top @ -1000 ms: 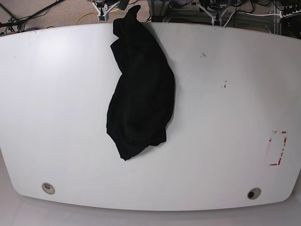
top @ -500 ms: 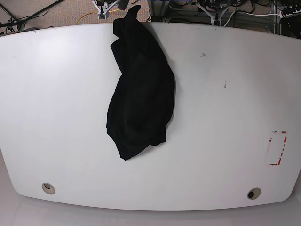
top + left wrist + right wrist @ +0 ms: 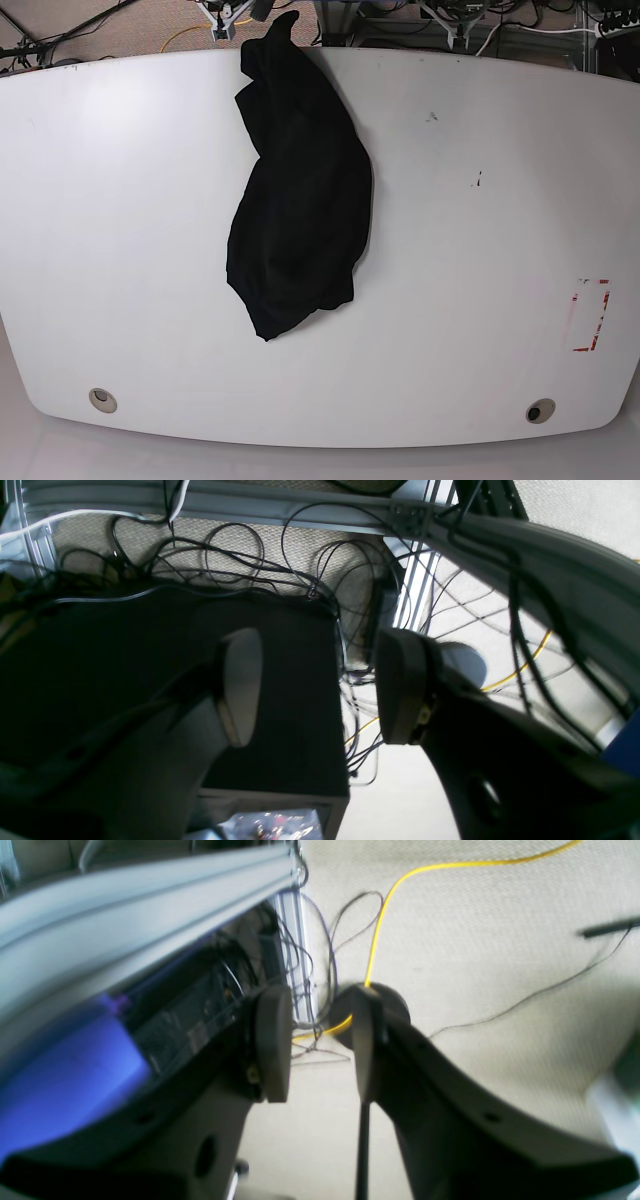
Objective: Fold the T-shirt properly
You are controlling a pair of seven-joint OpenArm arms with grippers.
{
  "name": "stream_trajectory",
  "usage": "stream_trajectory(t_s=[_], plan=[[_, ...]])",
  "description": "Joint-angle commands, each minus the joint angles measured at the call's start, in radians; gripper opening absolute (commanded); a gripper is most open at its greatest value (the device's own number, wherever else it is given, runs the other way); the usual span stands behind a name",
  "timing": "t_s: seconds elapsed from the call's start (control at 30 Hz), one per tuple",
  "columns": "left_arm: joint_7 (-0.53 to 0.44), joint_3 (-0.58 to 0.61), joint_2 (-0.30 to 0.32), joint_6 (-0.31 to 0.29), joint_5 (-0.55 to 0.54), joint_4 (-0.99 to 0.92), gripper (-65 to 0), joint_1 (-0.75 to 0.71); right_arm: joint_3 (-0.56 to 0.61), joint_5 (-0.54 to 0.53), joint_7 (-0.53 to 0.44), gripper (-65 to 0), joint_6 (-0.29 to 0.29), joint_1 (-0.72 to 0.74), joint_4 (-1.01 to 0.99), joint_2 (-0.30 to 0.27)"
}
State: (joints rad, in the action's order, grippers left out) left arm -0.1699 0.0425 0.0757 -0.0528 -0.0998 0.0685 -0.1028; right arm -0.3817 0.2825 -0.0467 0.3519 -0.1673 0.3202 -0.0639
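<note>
Both claws hang empty off the counter (image 3: 480,250), the left claw (image 3: 320,685) spread wide and the right claw (image 3: 320,1040) parted by a narrow gap, while the T-shirt (image 3: 300,200) lies bunched exactly as before, its top draped over the far edge.

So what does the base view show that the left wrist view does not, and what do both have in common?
Only the base view shows the black T-shirt, lying crumpled on the white table, with its top end at the table's far edge, plus a red-outlined rectangle marked on the table. The ends of both arms appear at the top edge of that view.

Only the left wrist view shows the left hand up close, its jaws apart with nothing between them, and a dark box behind it.

Both show tangled cables over beige floor.
</note>
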Motion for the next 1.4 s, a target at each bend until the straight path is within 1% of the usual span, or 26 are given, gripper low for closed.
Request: stream_trajectory(t_s=[0.0,0.13,0.3,0.47,0.6,0.7,0.83,0.93,1.1,1.2,1.37], plan=[[-0.001,0.001,0.005,-0.003,0.015,-0.002,-31.1,-0.007,0.007,-0.013,-0.028,-45.8,0.009,0.012,0.009,0.0],[0.0,0.0,0.005,-0.003,0.047,-0.002,-31.1,-0.007,0.01,-0.013,-0.026,-45.8,0.009,0.012,0.009,0.0],[-0.009,-0.005,0.005,-0.003,0.044,0.006,-31.1,-0.015,0.01,-0.016,-0.026,-46.0,0.009,0.01,0.01,0.0],[-0.096,-0.006,0.005,-0.002,0.042,0.006,-31.1,-0.048,0.005,-0.019,-0.028,-46.1,0.009,-0.018,0.027,0.0],[-0.127,-0.008,0.005,0.0,0.041,0.021,-31.1,-0.073,0.007,-0.019,-0.026,-46.1,0.009,-0.082,0.133,0.005],[-0.127,-0.008,0.005,0.0,0.042,0.104,-31.1,-0.127,0.008,-0.019,-0.02,-46.1,0.009,-0.127,0.198,0.026],[-0.127,-0.008,0.008,0.0,0.042,0.271,-31.1,-0.232,0.008,-0.019,-0.02,-46.1,0.014,-0.191,0.267,0.029],[-0.127,-0.008,0.028,0.0,0.042,0.379,-31.3,-0.294,0.008,-0.021,-0.023,-46.1,0.016,-0.232,0.308,0.032],[-0.127,-0.011,0.032,0.0,0.041,0.498,-31.7,-0.372,0.002,-0.021,-0.025,-46.1,0.017,-0.312,0.412,0.062],[-0.127,-0.045,0.06,0.0,0.041,0.597,-31.7,-0.443,0.003,-0.022,-0.025,-46.1,0.02,-0.38,0.517,0.098],[-0.124,-0.057,0.069,-0.003,0.041,0.762,-31.3,-0.555,0.005,-0.022,-0.018,-46.1,0.02,-0.483,0.696,0.141]])
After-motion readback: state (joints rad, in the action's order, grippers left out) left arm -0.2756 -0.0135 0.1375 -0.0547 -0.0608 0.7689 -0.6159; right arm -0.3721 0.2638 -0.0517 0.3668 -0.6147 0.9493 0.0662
